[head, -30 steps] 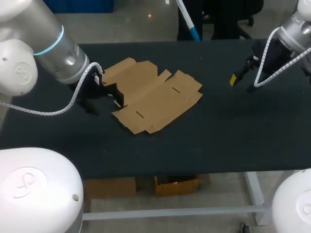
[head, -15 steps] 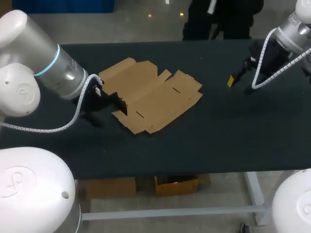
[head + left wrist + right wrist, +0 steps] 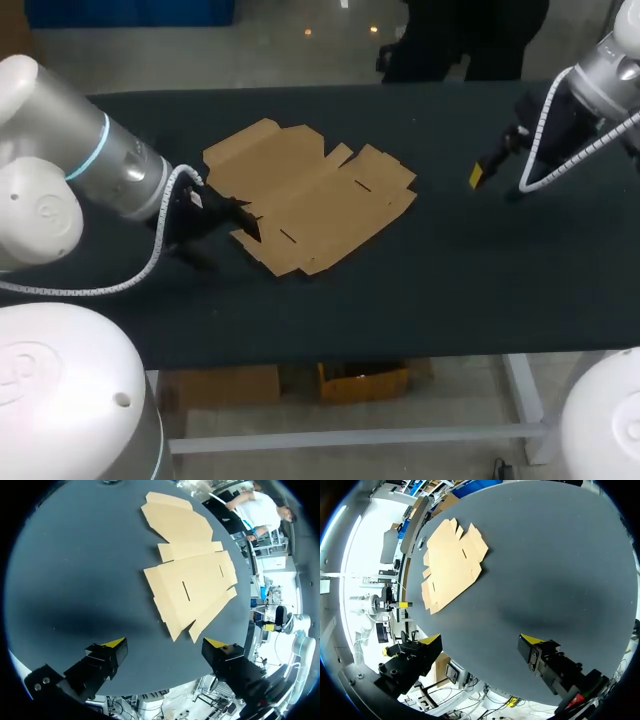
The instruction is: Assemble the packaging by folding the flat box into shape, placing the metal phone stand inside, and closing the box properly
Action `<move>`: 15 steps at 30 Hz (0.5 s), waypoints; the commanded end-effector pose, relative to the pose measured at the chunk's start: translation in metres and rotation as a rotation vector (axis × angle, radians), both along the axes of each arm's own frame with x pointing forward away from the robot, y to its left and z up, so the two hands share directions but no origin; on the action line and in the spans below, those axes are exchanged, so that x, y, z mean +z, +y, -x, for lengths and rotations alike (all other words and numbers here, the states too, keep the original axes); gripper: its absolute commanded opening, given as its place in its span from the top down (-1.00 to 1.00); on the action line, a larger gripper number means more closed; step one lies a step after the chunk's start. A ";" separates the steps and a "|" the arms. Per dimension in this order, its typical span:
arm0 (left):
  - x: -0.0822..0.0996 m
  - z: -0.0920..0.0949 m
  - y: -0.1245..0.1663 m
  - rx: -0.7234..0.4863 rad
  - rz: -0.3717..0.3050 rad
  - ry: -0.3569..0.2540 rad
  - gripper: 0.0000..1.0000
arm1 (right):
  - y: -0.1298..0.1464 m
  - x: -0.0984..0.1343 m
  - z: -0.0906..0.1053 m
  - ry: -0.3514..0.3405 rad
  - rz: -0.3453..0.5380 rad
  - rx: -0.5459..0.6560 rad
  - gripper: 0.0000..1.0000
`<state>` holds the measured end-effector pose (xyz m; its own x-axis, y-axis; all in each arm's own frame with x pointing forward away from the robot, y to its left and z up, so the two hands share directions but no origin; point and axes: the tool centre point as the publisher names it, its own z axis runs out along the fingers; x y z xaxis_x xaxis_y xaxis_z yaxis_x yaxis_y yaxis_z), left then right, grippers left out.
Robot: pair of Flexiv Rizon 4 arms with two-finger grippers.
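The flat cardboard box [image 3: 310, 195] lies unfolded on the black table [image 3: 450, 280], toward 10 o'clock of its middle. The left tool [image 3: 163, 643] hovers just beside the box's 8 o'clock edge, fingers spread wide, empty. The right tool [image 3: 481, 639] hangs well apart at the box's 3 o'clock, likewise spread wide and holding nothing.

matt brown cardboard flat box [image 3: 310, 193], dark matt cloth-like table [image 3: 480, 260]
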<state>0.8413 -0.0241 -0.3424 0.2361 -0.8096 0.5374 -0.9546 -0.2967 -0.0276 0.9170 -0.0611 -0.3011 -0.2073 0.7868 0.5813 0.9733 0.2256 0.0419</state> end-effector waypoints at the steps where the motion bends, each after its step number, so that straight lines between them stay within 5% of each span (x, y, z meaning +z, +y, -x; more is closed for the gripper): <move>1: -0.013 -0.004 0.000 0.004 0.037 -0.025 -1.00 | -0.001 -0.003 0.000 0.003 -0.003 0.000 -1.00; 4: -0.016 -0.008 -0.001 0.008 0.049 -0.035 -1.00 | -0.001 -0.003 0.000 0.004 -0.005 0.000 -1.00; 15: -0.026 -0.021 -0.008 -0.003 0.084 -0.040 -0.47 | -0.001 -0.003 -0.003 0.006 -0.011 -0.001 -1.00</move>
<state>0.8559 -0.0287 -0.3616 0.2131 -0.7637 0.6094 -0.9525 -0.3014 -0.0447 0.9184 -0.0612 -0.3038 -0.2028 0.7830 0.5880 0.9744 0.2208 0.0420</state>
